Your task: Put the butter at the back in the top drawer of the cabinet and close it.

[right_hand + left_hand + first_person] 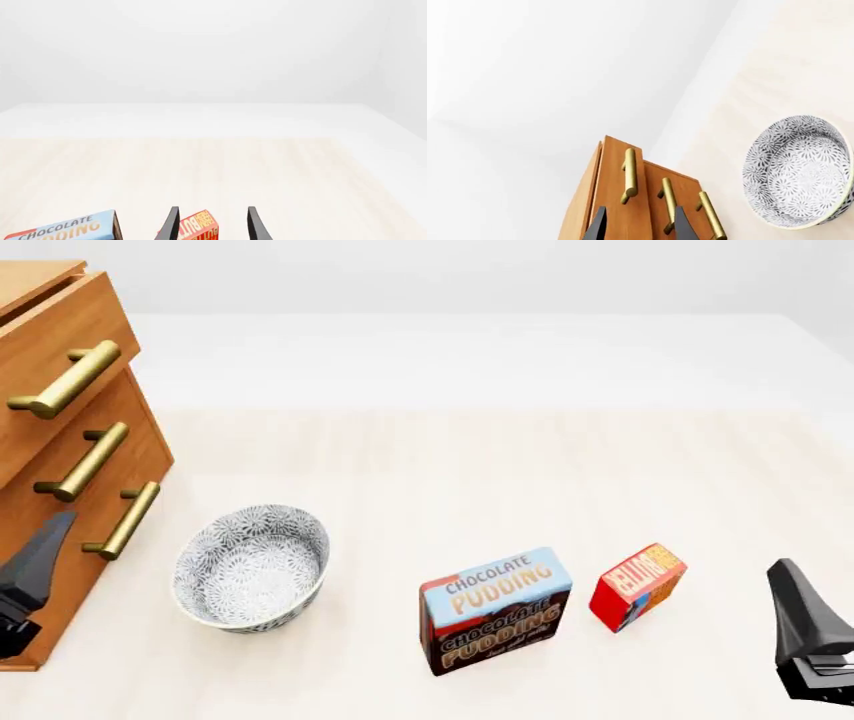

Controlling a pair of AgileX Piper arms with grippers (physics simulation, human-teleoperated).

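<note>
The left tool (639, 225) is seen with its two dark fingers spread apart and nothing is held between them. Just ahead of it the cabinet (54, 470) is found, with its three drawers all pushed in. The top drawer (60, 350) with its brass bar handle (67, 380) lies above this tool, while the middle handle is nearest to its tip. A patterned grey-and-white bowl (251, 566) is placed on the table (467, 460) just beside the cabinet, to the inner side of the left tool.

The right tool (212, 225) is also released, with its fingers parted and empty. In the right wrist view the butter (193, 229) is seen just in front of the gap of this tool, close to one finger, but it is not gripped. The butter stands on the table, tilted a little, between the right tool and the "Chocolate Pudding" box (497, 610). It is near that box but apart from it, and well apart from the cabinet.
</note>
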